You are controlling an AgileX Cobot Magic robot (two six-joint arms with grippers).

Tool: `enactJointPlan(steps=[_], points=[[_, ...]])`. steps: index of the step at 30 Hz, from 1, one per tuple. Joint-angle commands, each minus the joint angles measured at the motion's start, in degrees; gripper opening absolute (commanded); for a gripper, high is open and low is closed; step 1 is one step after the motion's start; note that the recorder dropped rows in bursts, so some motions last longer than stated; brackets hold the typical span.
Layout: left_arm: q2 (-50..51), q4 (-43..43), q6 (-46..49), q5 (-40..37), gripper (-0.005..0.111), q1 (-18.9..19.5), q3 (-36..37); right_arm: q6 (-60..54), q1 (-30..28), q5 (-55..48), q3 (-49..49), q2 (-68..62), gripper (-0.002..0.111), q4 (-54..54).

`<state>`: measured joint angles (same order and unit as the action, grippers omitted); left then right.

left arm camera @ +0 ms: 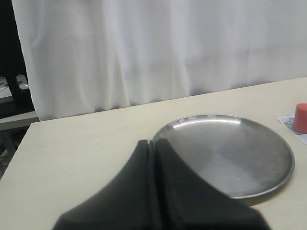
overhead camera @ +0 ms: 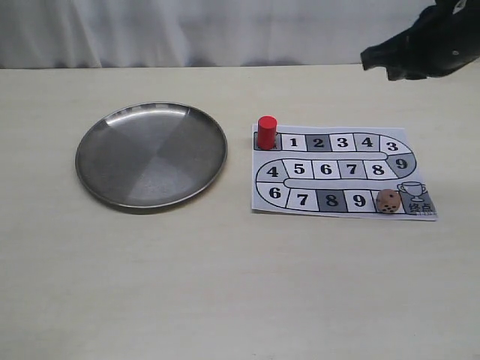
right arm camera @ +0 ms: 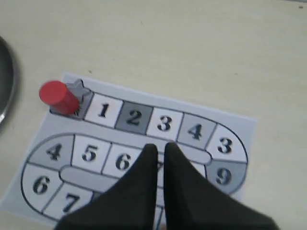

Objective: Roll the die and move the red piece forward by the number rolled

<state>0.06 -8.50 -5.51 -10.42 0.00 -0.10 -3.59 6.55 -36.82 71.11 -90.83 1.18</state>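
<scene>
The red piece [overhead camera: 267, 132] stands upright on the star start square at the far left end of the paper board [overhead camera: 342, 156]. It also shows in the right wrist view [right arm camera: 58, 97] and at the edge of the left wrist view [left arm camera: 301, 117]. The tan die [overhead camera: 388, 201] rests on the board's near right corner beside the trophy square. My right gripper [overhead camera: 367, 58] hovers high behind the board's right end; in its wrist view it [right arm camera: 159, 146] is shut, empty, over the board's middle row [right arm camera: 164, 123]. My left gripper [left arm camera: 152, 142] is shut and empty, high above the table, out of the exterior view.
A round steel plate [overhead camera: 150, 154] lies left of the board with nothing in it; the left wrist view shows it too [left arm camera: 225, 153]. A white curtain hangs behind the beige table.
</scene>
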Motion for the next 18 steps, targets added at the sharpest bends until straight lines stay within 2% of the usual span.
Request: enactJointPlan(steps=[1,3,5,10,13,18], points=[[-0.1,0.2,-0.1,0.5,0.000,0.0,0.1,0.0,-0.5,-9.9,-1.1,1.6,0.004,-3.8],[-0.1,0.2,-0.1,0.5,0.000,0.0,0.1,0.0,-0.5,-10.1,-3.9,1.6,0.004,-2.8],[-0.1,0.2,-0.1,0.5,0.000,0.0,0.1,0.0,-0.5,-6.0,-10.5,1.6,0.004,-1.2],[-0.1,0.2,-0.1,0.5,0.000,0.0,0.1,4.4,-0.5,15.5,-29.6,1.6,0.004,-1.2],[-0.1,0.2,-0.1,0.5,0.000,0.0,0.1,4.4,-0.5,28.4,-36.7,0.6,0.004,-1.2],[-0.1,0.2,-0.1,0.5,0.000,0.0,0.1,4.4,-0.5,30.9,-38.5,-6.4,0.004,-1.2]])
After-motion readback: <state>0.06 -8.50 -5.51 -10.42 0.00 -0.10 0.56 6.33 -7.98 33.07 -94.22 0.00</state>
